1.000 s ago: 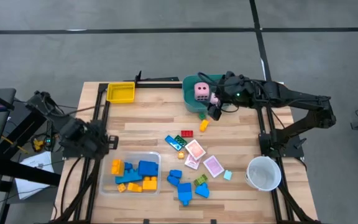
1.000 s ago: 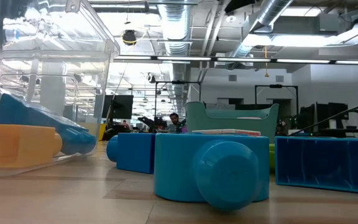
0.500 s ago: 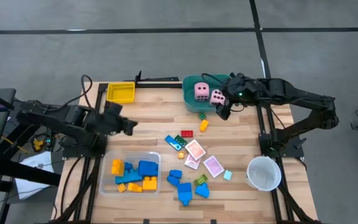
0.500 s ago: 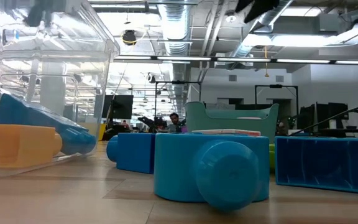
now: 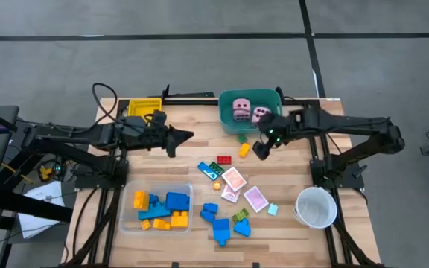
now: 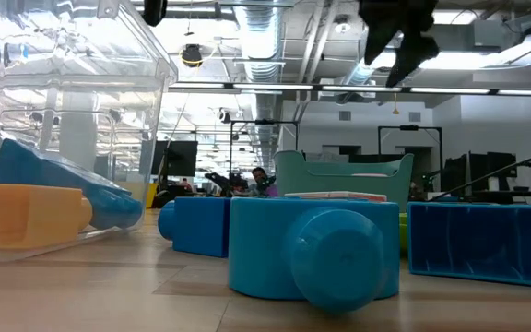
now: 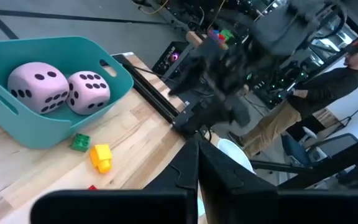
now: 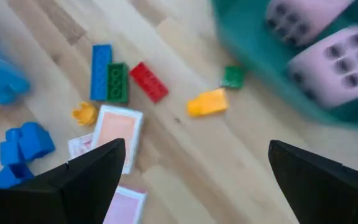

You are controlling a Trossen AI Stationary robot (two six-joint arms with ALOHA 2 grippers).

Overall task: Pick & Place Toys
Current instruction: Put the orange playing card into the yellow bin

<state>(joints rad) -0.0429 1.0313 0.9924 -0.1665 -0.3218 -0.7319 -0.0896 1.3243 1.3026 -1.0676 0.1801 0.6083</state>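
Observation:
Two pink dice (image 5: 249, 111) lie side by side in the teal tub (image 5: 229, 123) at the far middle; they also show in the left wrist view (image 7: 61, 92). My right gripper (image 5: 261, 148) is open and empty, just near of the tub, above a yellow block (image 8: 207, 102), a green block (image 8: 232, 76) and a red block (image 8: 148, 81). My left gripper (image 5: 187, 136) is shut and empty, over the table's left middle, pointing toward the tub. Pink-white cards (image 5: 243, 187) and blue blocks (image 5: 218, 221) lie on the table nearer the front.
A clear tray (image 5: 126, 223) with blue and orange blocks stands at the near left. A yellow tray (image 5: 144, 109) stands at the far left. A white cup (image 5: 316, 207) stands at the near right. A person (image 7: 303, 87) stands beyond the table.
My right gripper has drawn back from the tub toward the near edge; the second die now lies in the tub beside the first. My left arm has swung out from the table's left edge toward the right, over the table.

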